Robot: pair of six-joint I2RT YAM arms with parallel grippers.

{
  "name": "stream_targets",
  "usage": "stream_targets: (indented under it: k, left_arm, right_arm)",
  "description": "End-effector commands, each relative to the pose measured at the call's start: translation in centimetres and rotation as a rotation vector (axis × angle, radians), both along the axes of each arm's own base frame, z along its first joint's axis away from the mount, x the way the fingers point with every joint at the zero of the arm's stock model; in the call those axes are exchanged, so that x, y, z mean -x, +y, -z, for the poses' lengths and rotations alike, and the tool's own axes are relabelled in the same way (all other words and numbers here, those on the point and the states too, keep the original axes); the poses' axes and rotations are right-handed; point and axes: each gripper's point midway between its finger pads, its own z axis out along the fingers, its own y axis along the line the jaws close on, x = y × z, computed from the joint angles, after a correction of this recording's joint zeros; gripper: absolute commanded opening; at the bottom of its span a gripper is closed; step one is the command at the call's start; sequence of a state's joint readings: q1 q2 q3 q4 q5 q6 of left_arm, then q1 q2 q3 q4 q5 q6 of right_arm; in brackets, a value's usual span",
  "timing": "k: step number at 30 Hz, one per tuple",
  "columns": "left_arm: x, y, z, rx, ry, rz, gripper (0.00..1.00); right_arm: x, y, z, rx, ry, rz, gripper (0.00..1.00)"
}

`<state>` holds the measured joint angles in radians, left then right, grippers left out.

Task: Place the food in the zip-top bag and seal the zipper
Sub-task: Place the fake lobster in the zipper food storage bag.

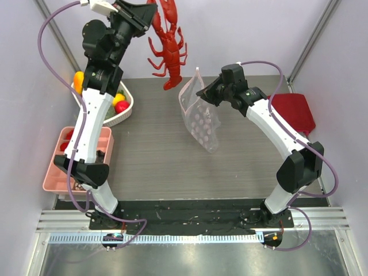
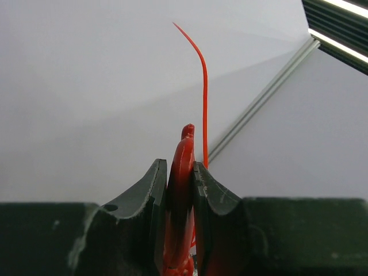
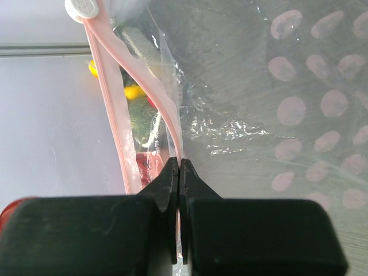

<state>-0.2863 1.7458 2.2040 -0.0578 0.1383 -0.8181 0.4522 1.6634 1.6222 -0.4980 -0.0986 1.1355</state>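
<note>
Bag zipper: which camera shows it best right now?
Right wrist: the pink zipper runs close-up from its white end tab down into the right gripper. Top external shows only the bag edge, faintly. Left wrist shows none of it.

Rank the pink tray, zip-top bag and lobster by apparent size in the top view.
1. pink tray, partly hidden.
2-3. zip-top bag and lobster: alike; the lobster is raised nearer the camera and cropped, so unranked.

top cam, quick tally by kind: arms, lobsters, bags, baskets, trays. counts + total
Left arm, right arm: 2
Red lobster: 1
Zip-top bag: 1
White basket: 1
Pink tray: 1
Total: 6
</note>
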Motion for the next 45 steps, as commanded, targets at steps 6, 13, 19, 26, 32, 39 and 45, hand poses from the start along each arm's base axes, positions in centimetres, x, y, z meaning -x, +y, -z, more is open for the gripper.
stream_targets:
  k: [6,13,19,26,32,39,45]
  left_arm:
    - [2.0,-2.8,-2.7,0.008,-0.087,-0.029,0.0]
    - [1.0,-5.1,1.2,-0.032,-0.016,-0.032,0.0]
    - [0.4,-6.3,2.5,-0.074,-0.005,-0.074,0.0]
    - [-1.4,-6.1,3.8,-0.104,0.017,-0.193,0.0]
    - [-2.1,-5.3,2.7,-0.074,0.022,-0.278,0.0]
    - [-2.2,-4.9,3.0,-0.058,0.046,-0.297,0.0]
    - [-1.0,-5.9,8.1,-0.174,0.106,-0.257,0.0]
  right_arm:
    - [-0.3,0.8,-4.6,-0.077,-0.106,-0.003,0.01]
    - [-0.1,1.0,-5.1,-0.097,-0.11,-0.008,0.01]
    - [0.1,1.2,-5.4,-0.124,-0.108,-0.02,0.01]
    - [0.2,1.8,-6.2,-0.153,-0.125,-0.041,0.01]
    - [0.0,2.4,-6.7,-0.186,-0.127,-0.062,0.01]
    - [-0.1,2.4,-6.1,-0.229,-0.08,-0.036,0.01]
    - [-0.4,1.9,-5.4,-0.273,-0.036,-0.009,0.01]
